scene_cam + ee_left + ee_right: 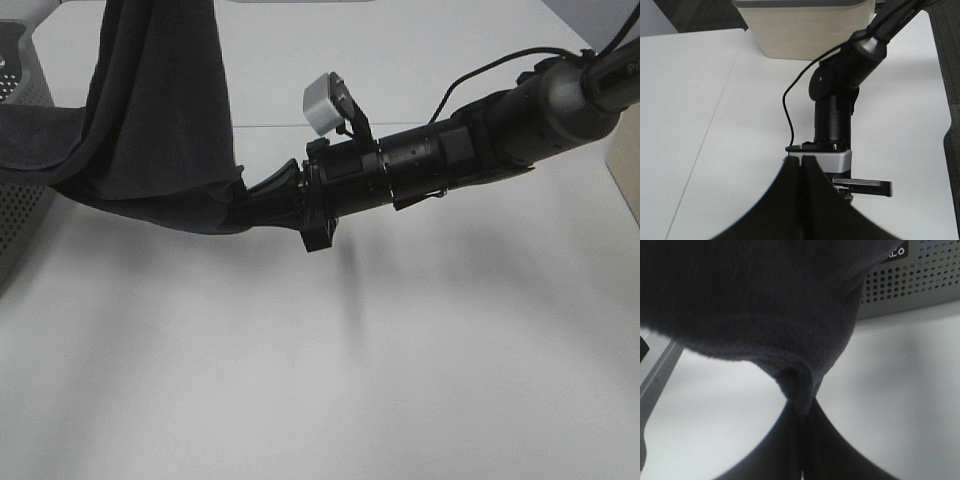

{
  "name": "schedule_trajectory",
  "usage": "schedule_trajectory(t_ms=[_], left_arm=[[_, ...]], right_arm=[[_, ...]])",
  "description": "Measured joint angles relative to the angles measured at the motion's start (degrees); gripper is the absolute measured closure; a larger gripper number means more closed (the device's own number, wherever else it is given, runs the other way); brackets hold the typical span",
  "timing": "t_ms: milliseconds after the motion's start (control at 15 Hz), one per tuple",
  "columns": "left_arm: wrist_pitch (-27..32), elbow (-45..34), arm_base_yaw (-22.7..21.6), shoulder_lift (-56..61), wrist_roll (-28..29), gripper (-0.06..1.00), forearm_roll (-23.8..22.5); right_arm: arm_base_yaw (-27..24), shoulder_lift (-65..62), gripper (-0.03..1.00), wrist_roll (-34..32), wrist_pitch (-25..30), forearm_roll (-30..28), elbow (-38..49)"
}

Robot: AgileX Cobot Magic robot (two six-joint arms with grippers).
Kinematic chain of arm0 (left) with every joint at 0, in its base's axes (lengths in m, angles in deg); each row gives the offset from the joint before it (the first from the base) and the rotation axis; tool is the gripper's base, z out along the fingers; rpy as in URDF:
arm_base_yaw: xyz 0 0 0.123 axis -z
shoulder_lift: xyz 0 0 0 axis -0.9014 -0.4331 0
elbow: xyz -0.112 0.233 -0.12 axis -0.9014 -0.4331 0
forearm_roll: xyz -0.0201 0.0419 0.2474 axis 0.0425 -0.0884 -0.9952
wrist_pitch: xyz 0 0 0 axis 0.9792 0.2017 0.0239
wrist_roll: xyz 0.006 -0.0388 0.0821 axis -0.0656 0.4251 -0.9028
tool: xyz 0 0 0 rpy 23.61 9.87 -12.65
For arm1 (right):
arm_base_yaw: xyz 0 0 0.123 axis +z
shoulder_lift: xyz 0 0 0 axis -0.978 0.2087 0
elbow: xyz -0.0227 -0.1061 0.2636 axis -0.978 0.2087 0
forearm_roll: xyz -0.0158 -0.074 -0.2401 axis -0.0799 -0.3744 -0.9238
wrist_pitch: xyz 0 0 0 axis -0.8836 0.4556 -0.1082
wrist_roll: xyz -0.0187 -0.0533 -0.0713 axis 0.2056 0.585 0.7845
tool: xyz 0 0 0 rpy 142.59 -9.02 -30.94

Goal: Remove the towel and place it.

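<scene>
Towel: Your dark charcoal towel (150, 120) hangs down from the top edge of the high view, on the left. One part lies across the rim of the basket (20, 140), and its lowest fold sags just above the table (350, 380).
Towel's hem: In the right wrist view, the hemmed edge is bunched into a small curl right where the jaws meet.
Right gripper: Your right gripper (248, 205) reaches in from the right and across the middle. Its jaws are grasping the towel's lower edge.
Basket: Grey perforated plastic at the far left edge of the high view, partly covered by the towel.
Table: White and plain, with a soft shadow under the towel and the arm.
Left gripper: Your left gripper (801, 200) shows only in its own wrist view. Its jaws are clenched tip to tip, and it faces the right arm (832, 115) over the table.
</scene>
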Motion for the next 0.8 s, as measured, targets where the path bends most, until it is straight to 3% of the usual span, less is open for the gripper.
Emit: schedule_trajectory(t_ms=[133,267,400,533,667,733,800], left_arm=[[0.0,0.0,0.0,0.0,3.2,0.94,-2.4],[0.0,0.0,0.0,0.0,5.0,0.94,-4.6],[-0.3,0.0,0.0,0.0,8.3,0.94,-8.1],[-3.4,0.0,0.1,0.2,13.7,0.94,-16.1],[-6.7,0.0,0.1,1.3,19.7,0.94,-25.0],[-8.5,0.0,0.1,2.3,23.6,0.94,-32.9],[-8.7,0.0,0.1,2.7,24.6,0.94,-36.1]], right_arm=[[0.0,-2.4,0.96,-6.4,-2.1,-2.6,0.0],[0.0,-6.0,0.96,-15.6,-9.2,-10.0,0.0],[0.0,-9.2,0.96,-20.6,-13.5,-19.1,0.0],[0.0,-11.0,0.96,-23.2,-14.3,-24.9,0.0],[0.0,-11.5,0.96,-24.5,-14.5,-27.1,0.0],[0.0,-12.5,0.96,-25.3,-14.5,-27.7,0.0],[0.0,-13.5,0.96,-25.4,-14.6,-27.7,0.0]])
